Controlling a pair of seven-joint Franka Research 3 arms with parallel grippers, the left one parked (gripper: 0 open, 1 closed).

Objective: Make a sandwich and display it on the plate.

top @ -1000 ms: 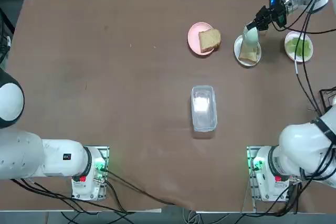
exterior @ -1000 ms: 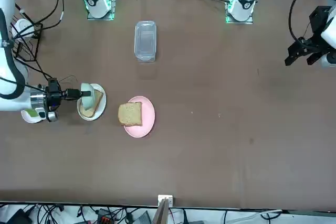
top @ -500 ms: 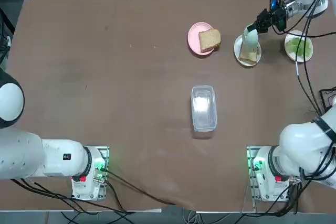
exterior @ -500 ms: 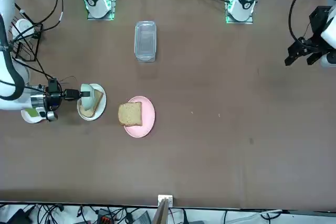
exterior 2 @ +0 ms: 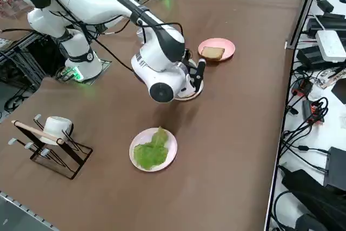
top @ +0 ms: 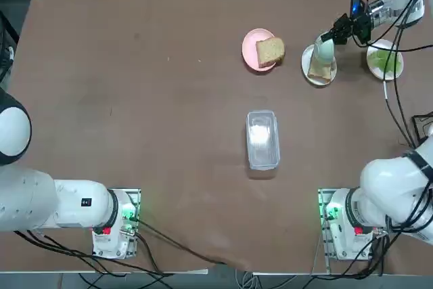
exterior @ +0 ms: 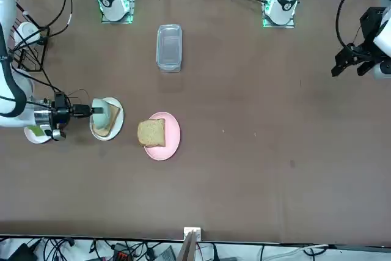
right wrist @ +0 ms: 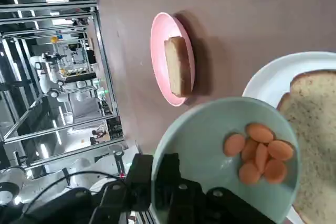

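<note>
Step in hand: we judge this the filling step; the right pincer (right wrist: 173,182) pinches the rim of a pale-green bowl (right wrist: 226,156) and holds it tipped on edge over the white plate (right wrist: 268,77), the orange carrot slices (right wrist: 260,153) clinging low in the bowl beside the bread slice (right wrist: 315,129) that lies on that plate.
Pincer: pressed together on the bowl's rim, at the far right of the table (top: 135,99) in the top view.
Sandwich parts: not yet a sandwich; one bread slice lies bare on the white plate; the second bread slice (top: 270,51) sits on the pink plate (top: 250,49) just beside it; the lettuce (exterior 2: 152,150) rests on another white plate (exterior 2: 138,143), on the far side of the arm from the bread.
Nothing stacked: no filling lies on the bread yet, as far as we can see.
Next move: we reckon a steeper tilt over the bread is called for so the slices slide onto it and not past the plate's edge; then the bowl must be set aside.
</note>
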